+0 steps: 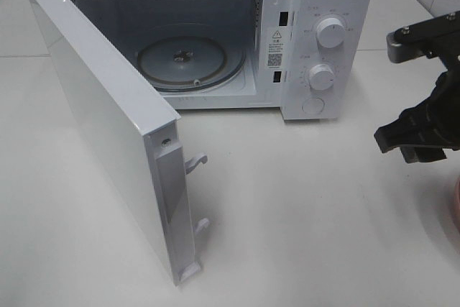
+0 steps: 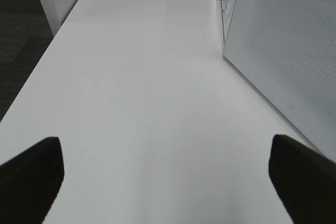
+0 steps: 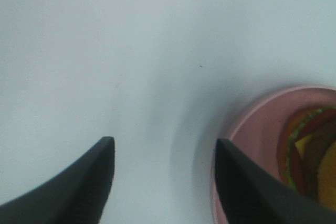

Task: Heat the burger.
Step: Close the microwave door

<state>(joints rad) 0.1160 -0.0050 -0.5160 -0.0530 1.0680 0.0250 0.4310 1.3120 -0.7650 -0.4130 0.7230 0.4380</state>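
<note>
The burger (image 3: 312, 153) shows only in the right wrist view, cut off by the frame edge, with red, green and yellow layers, lying on a pink plate (image 3: 252, 129). My right gripper (image 3: 163, 153) hangs open above the bare table beside the plate, one finger over the plate's rim, nothing between its fingers. From the high camera the right gripper (image 1: 406, 145) is at the far right, with a sliver of the pink plate (image 1: 456, 210) below it. My left gripper (image 2: 165, 174) is wide open over empty tabletop and holds nothing.
A white microwave (image 1: 316, 41) stands at the back with its door (image 1: 108, 120) swung wide open toward the front left. Its glass turntable (image 1: 190, 59) is bare. The microwave's white door (image 2: 283, 51) is close beside the left gripper.
</note>
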